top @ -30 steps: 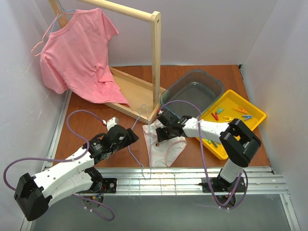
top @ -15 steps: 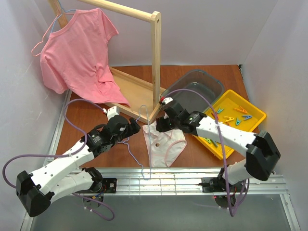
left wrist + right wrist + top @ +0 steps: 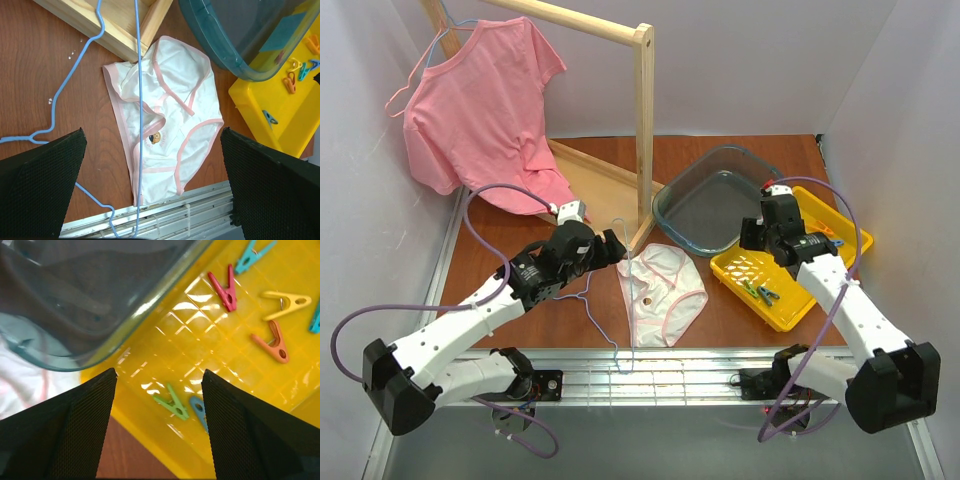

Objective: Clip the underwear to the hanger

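**Scene at the peg-fetching stage, no peg on the garment yet.** The underwear lies flat on the table, just near of the wooden rail stand's foot and left of the yellow tray. One long wire of the light-blue hanger runs near-to-far across the garment's left part and shows on top of the fabric. Its hook points left, away from the garment.

The left gripper hovers over the wire and the cloth with jaws wide and empty. The right gripper hangs over the near-left part of the tray, beside the clear basin, with jaws parted and holding nothing.

**Likely hazards.**
- The green clothespin and the blue clothespin lie just beside each other. A closing grip could take both, or pinch one askew so that it cannot be squeezed open.
- The fabric is not folded over the wire, so a peg may bite cloth alone or wire alone.
- The hanger is light and unrestrained. A descending left finger could nudge it off the garment or drag the cloth into a bunch.
- The tray wall may block a low approach to the pegs.
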Robot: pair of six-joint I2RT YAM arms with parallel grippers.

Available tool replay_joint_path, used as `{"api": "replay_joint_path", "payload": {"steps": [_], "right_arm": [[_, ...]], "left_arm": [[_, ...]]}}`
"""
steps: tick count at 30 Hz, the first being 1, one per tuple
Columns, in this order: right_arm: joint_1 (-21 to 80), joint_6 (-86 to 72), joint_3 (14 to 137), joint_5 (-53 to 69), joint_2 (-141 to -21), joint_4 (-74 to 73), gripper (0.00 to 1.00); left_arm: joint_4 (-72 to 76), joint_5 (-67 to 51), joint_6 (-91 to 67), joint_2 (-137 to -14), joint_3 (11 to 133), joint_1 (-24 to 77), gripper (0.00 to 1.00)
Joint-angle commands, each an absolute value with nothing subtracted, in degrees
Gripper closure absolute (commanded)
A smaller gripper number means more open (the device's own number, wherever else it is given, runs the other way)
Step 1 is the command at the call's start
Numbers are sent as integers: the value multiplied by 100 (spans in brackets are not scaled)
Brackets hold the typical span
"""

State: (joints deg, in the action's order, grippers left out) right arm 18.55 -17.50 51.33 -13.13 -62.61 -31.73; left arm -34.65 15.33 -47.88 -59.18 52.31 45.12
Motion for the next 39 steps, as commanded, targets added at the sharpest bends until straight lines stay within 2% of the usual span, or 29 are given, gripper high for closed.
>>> {"api": "replay_joint_path", "payload": {"steps": [1, 10, 18, 29, 37, 39], "right_arm": [[1539, -1223, 4957, -1301, -6634, -3112, 38], [326, -511, 4676, -677, -7197, -2391, 38], [141, -194, 4746, -492, -8084, -1750, 39], [61, 130, 5045, -475, -9271, -1073, 48], [-123, 193, 4975, -388, -9536, -712, 50], [-141, 193, 4983, -264, -9641, -729, 55]], "left_arm": [[-3340, 1354, -4439, -6038, 5458, 4518, 2], [-3208, 1230, -4289, -6179, 5423, 4518, 2], [-3147, 1222, -4184, -6424, 5484, 4518, 2], [-3120, 1213, -4263, -6460, 5432, 4518, 2], [-3129, 1178, -4333, -6355, 5344, 4518, 2], [-3138, 1186, -4359, -6346, 5344, 4518, 2]]}}
